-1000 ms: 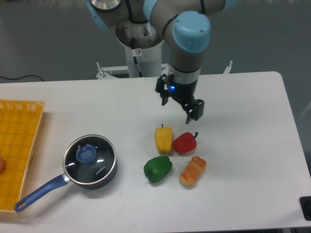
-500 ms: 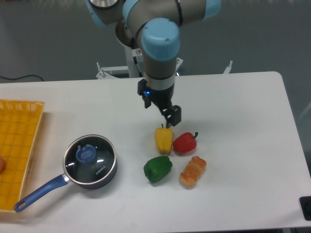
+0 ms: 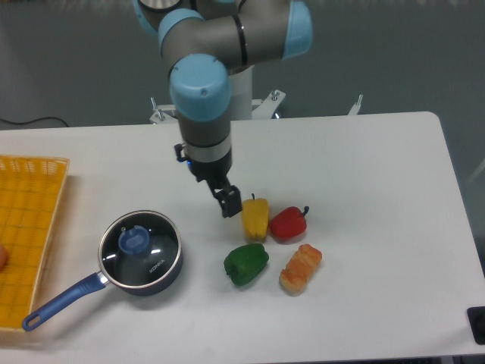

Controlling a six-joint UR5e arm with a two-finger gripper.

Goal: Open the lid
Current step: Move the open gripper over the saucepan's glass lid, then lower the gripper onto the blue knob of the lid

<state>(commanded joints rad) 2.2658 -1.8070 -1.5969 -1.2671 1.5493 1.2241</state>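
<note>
The lid (image 3: pixel 155 246), a round clear glass disc with a blue centre knob (image 3: pixel 135 240), sits closed on the dark saucepan (image 3: pixel 168 274) at the front left of the table. The pan's blue handle (image 3: pixel 64 301) points toward the front left corner. My gripper (image 3: pixel 215 192) hangs open and empty above the table, up and to the right of the lid and just left of the yellow pepper (image 3: pixel 255 218). It touches neither of them.
A red pepper (image 3: pixel 288 224), a green pepper (image 3: pixel 245 264) and an orange pastry-like item (image 3: pixel 301 268) lie grouped right of the pan. A yellow basket (image 3: pixel 30 227) stands at the left edge.
The arm has swung left across the table, bringing the gripper from behind the red pepper to beside the yellow pepper and closer to the pan. The lid and pan have not moved.
</note>
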